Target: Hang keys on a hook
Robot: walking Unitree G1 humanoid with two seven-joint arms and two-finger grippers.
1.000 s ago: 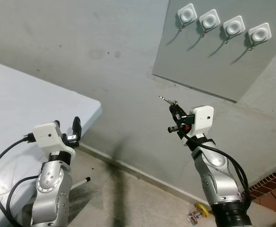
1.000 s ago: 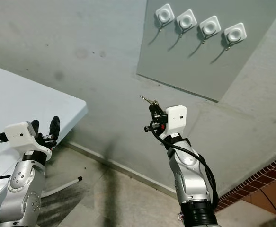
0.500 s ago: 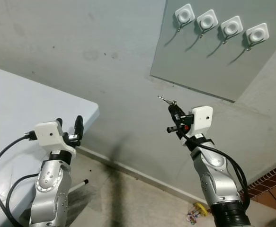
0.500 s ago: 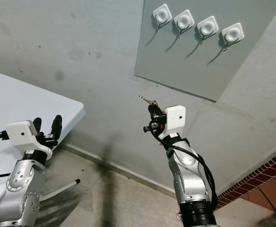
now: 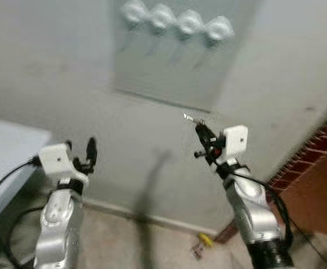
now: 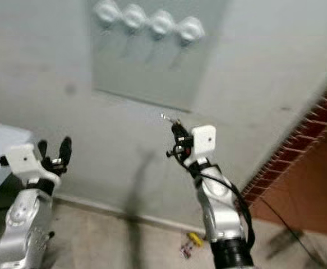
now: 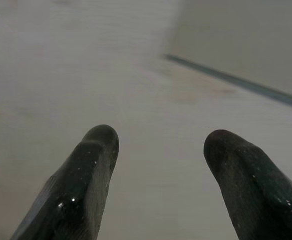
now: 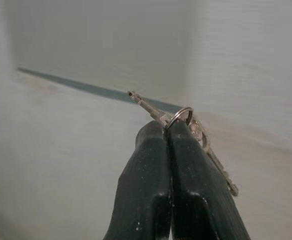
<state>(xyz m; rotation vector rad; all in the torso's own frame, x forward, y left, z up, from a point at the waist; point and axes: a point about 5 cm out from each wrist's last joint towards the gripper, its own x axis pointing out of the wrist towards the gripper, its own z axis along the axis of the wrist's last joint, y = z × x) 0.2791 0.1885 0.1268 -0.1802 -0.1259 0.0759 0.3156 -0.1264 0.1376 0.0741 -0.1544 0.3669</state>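
Several white hooks (image 5: 177,21) sit in a row on a grey panel (image 5: 169,73) high on the wall, blurred. My right gripper (image 5: 201,129) is raised below the panel's lower right corner, shut on the keys (image 8: 183,119); a silver key tip (image 5: 189,117) sticks out past its fingertips toward the wall. In the right wrist view the key ring (image 8: 178,116) sits on top of the pressed-together fingers (image 8: 153,175). My left gripper (image 5: 80,147) is held up at the left, open, with nothing between its fingers (image 7: 88,170).
A white table edge (image 5: 12,140) shows at the far left. A red brick wall (image 5: 314,168) stands at the right. Small yellow and coloured bits (image 5: 202,244) lie on the floor by the skirting.
The whole view has swung to the right and blurred: the hook panel now sits near the top centre and the brick wall has come in. The right gripper still holds the keys.
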